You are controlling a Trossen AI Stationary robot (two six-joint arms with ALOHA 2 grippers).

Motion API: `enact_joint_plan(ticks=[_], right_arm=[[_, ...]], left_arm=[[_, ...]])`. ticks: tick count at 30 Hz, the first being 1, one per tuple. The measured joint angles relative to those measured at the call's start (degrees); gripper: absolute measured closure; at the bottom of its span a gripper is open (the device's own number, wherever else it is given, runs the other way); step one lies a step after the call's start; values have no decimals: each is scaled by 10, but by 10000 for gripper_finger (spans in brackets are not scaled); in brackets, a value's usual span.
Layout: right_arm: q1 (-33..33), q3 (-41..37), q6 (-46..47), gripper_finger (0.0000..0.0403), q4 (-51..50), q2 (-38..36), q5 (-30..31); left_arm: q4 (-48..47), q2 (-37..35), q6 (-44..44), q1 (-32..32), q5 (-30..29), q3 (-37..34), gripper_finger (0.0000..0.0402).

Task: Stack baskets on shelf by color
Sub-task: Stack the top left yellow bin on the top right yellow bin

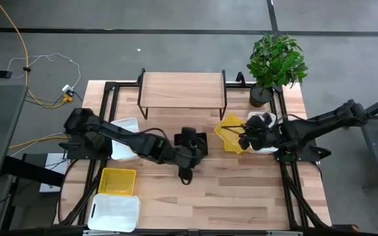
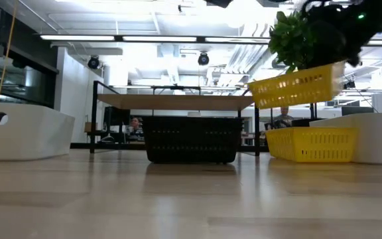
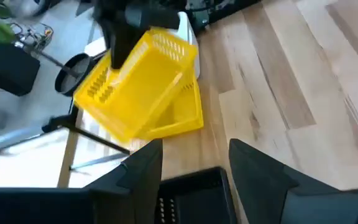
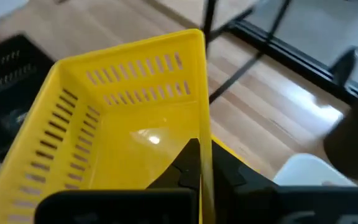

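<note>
Shelf (image 1: 182,88) at table's far edge, top bare. Potted plant (image 1: 275,62) beside its right end. Right gripper (image 4: 201,168) clamped on tilted yellow basket (image 1: 231,133), lifted above another yellow one. Left gripper (image 3: 194,162) parted over black basket (image 2: 191,139), holding nothing.

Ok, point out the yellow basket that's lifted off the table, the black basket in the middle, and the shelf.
lifted yellow basket (image 2: 297,85), low view, on its perforated side wall.
black basket (image 2: 191,139), low view, on its near wall.
shelf (image 1: 182,87), high view, on its bare wooden top.
</note>
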Motion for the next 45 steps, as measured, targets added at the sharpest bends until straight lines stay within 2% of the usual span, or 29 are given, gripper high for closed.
enact_joint_plan(ticks=[5,9,11,14,19,24,31,37,45], right_arm=[[63,0,167,403,-43,15,71],[87,0,255,403,-56,59,107],[88,0,296,403,-65,87,112],[87,0,348,403,-73,130,113],[80,0,463,403,-128,179,116],[79,0,574,403,-174,208,121],[76,0,624,403,-174,252,99],[76,0,652,403,-165,282,100],[76,0,660,403,-152,284,99]], left_arm=[[178,-73,-15,-16,0,-145,238],[341,-117,-28,-30,-14,-252,240],[425,-128,-30,-36,-30,-290,240],[474,-143,-29,-49,-68,-327,240],[477,-143,-20,-70,-131,-336,240],[473,-143,-3,-94,-164,-336,240],[485,-143,33,-114,-229,-336,240],[487,-143,31,-115,-229,-336,240],[485,-142,31,-115,-229,-336,240]])
